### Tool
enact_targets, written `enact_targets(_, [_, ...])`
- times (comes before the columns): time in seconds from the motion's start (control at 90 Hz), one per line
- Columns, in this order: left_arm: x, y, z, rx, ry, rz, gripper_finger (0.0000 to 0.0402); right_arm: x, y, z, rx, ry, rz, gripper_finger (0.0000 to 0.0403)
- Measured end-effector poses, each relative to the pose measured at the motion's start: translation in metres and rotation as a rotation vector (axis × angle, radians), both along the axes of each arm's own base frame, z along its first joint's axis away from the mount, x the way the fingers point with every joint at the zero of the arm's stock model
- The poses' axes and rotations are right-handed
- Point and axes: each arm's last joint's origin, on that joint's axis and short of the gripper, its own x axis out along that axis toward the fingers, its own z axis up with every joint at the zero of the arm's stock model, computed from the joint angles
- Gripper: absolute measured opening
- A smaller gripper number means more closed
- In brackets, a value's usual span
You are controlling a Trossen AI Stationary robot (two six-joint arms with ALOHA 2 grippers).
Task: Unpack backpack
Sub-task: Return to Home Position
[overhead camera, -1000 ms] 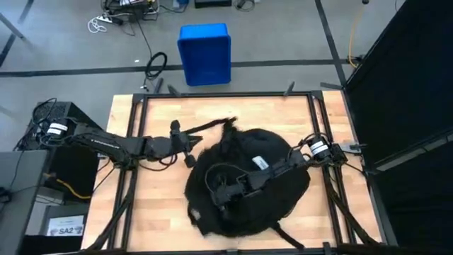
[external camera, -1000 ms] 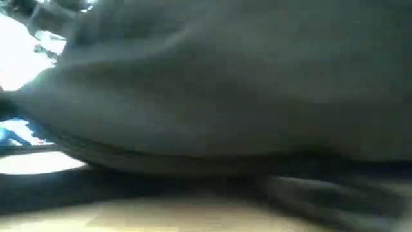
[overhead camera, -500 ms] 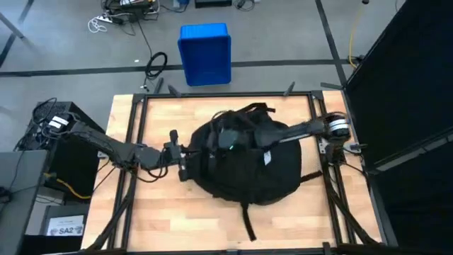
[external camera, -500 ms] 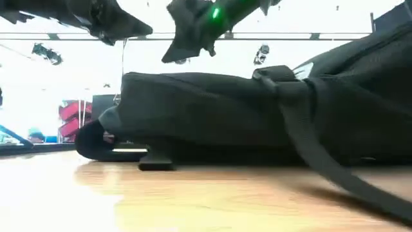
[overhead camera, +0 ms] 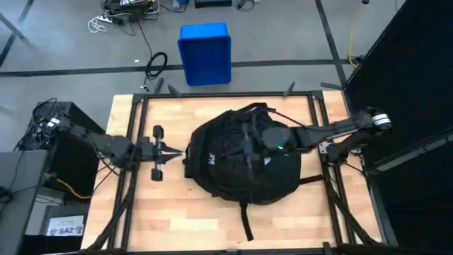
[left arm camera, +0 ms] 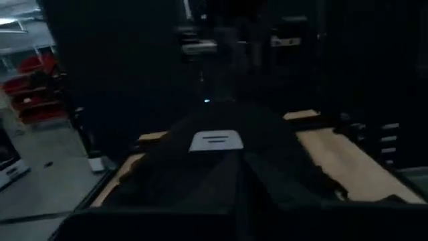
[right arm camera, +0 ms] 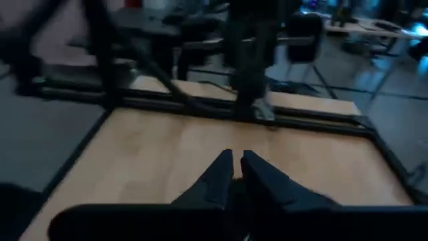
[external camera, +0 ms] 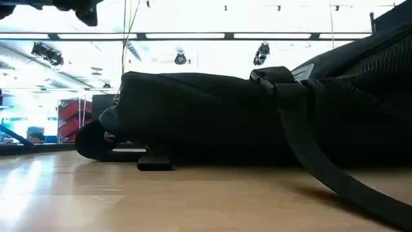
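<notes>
Pulled back toward left edge of desk (overhead camera: 141, 205): left gripper (overhead camera: 175, 150), fingers together; right gripper (right arm camera: 235, 162), also together, hangs over centred backpack (overhead camera: 226, 173). Blue box (overhead camera: 205, 53) on floor beyond far edge.

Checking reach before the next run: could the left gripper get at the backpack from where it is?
Probably yes: the left gripper points at the backpack from close beside it, with nothing between them.

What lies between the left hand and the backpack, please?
Only a narrow strip of bare wooden table separates the left hand from the backpack; the high view shows nothing else there.
</notes>
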Motion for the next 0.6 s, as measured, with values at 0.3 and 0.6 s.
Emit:
enact_targets(0.3, [-0.06, 0.028, -0.02, -0.054, -0.189, 0.096, 0.0, -0.096, -0.02, -0.065, 0.09, -0.324, -0.066, 0.0001])
enact_targets(0.6, [-0.035, 0.019, -0.07, 0.009, -0.07, 0.112, 0.0, -0.148, -0.043, -0.131, 0.142, -0.464, -0.069, 0.0001])
